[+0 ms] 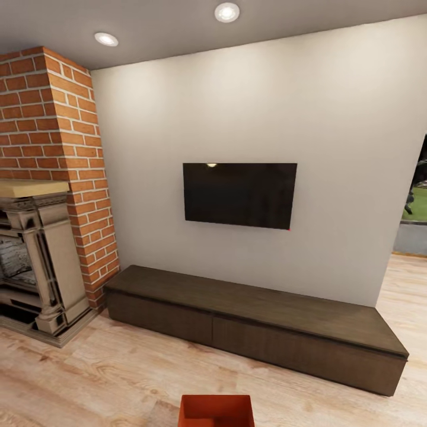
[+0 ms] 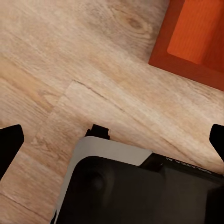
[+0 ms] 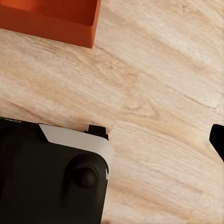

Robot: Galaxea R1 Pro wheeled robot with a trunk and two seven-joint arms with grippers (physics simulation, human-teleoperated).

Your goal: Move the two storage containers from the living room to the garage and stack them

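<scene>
From the head, an orange box (image 1: pixel 216 410) is seen on the wood floor (image 1: pixel 89 379) (before a dark bench (image 1: pixel 255 320)). Left wrist: the box (image 2: pixel 193 37) is near; fingers (image 2: pixel 9 142) are spread apart. Right wrist: the box (image 3: pixel 51 18) lies nearby; whether that claw is apart cannot be told.

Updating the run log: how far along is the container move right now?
Nothing looks done yet. The robot is in the room with the red brick fireplace, wall TV and long dark low bench. One orange-red open-top storage container sits on the light wood-plank floor just ahead, ungripped; both wrist views show it apart from the grippers. Left: grasp it, haul both to the garage, stack.
</scene>
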